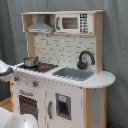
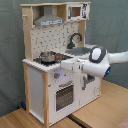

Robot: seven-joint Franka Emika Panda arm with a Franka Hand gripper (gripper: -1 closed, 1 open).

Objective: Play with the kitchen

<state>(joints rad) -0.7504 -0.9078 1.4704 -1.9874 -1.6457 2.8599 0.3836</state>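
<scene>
In the first exterior view, your kitchen [image 1: 62, 70] fills the frame, a small pot [image 1: 30, 62] on its hob [image 1: 41, 65] beside the grey sink [image 1: 73, 73]. In the second exterior view, the gripper [image 2: 63, 65] sits at the counter's front edge above the knobs [image 2: 58, 76]; you cannot tell whether its fingers are parted

In the second exterior view the white arm [image 2: 102, 59] reached in level from the second exterior view's right, its gripper [image 2: 64, 65] pointing toward the second exterior view's left. The first exterior view showed only a white part [image 1: 5, 69] at its left edge.
</scene>
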